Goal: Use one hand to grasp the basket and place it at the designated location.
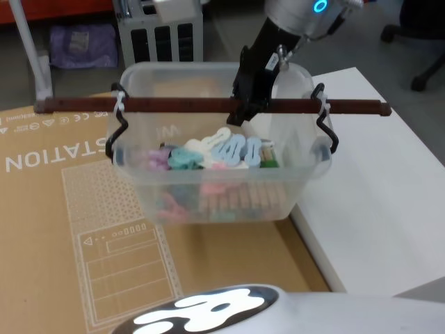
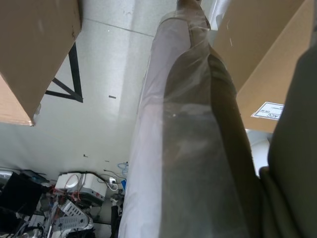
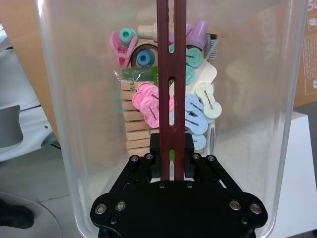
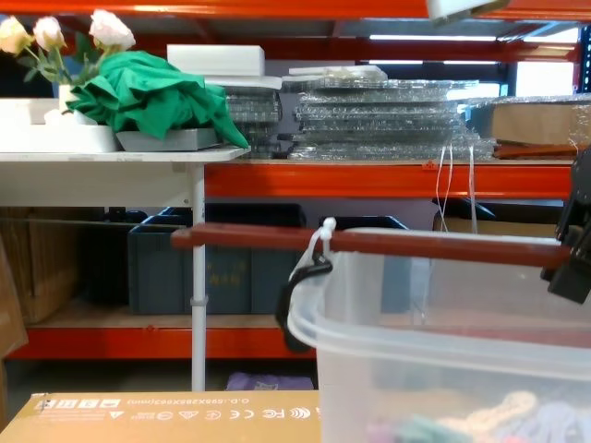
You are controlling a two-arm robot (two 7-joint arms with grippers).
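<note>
Steeply angled downward, the right claw (image 1: 240,113) clenches the handle bar (image 1: 174,104) of the basket (image 1: 142,70)

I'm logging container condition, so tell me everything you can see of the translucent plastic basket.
The translucent whitish plastic basket is an upright rectangular tub with a rolled rim. A thin reddish-brown handle bar spans its top, tied by white zip ties to black hooks at both ends. Pastel plastic clips and wooden pegs lie inside. The dark right gripper is shut on the bar near its middle, above brown cardboard.
</note>
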